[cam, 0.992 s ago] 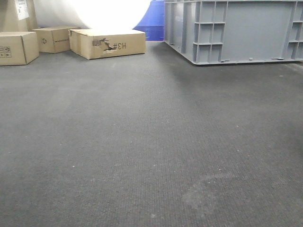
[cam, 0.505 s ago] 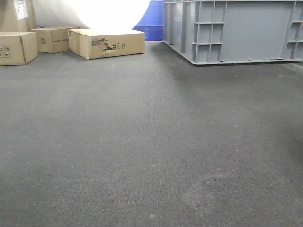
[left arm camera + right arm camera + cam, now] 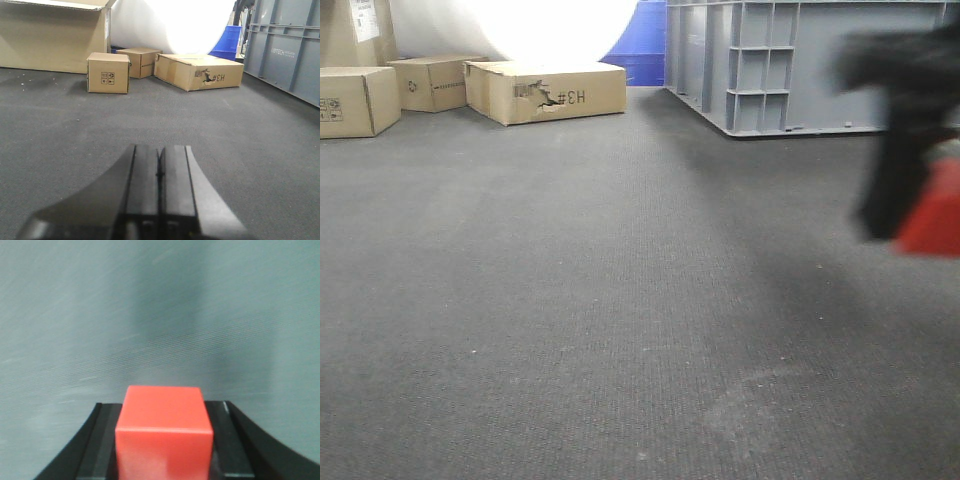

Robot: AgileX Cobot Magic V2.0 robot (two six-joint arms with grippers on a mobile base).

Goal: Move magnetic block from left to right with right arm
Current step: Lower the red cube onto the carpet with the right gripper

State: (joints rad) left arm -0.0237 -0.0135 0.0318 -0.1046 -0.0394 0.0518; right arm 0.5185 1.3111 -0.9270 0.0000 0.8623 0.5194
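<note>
Front view: My right gripper [image 3: 918, 215] appears at the right edge of the picture as a blurred black shape, raised above the grey carpet [image 3: 620, 320]. The red block [image 3: 932, 222] shows as a red blur at the lower end of that shape, touching it and cut off by the picture's edge. The blur hides the fingers, so this view does not show how the block sits between them. At the back left stand four cardboard boxes; the nearest to the middle, the torn box [image 3: 548, 92], carries dark lettering. A grey crate [image 3: 810, 65] stands at the back right, and a blue bin [image 3: 645, 45] shows between the torn box and the crate.

Left wrist view: My left gripper [image 3: 159, 172] is closed on nothing; its two black fingers [image 3: 142, 175] meet along a thin centre seam. It points across the bare carpet toward the boxes. No red block shows here.

Right wrist view: My right gripper grips the red block. The block [image 3: 163, 432] sits centred between the two black fingers [image 3: 97, 450], one at each side face. The block's top face and near face are both visible. Behind it lies the carpet, blurred, with a soft dark shadow [image 3: 170, 315] above the block in the picture.
</note>
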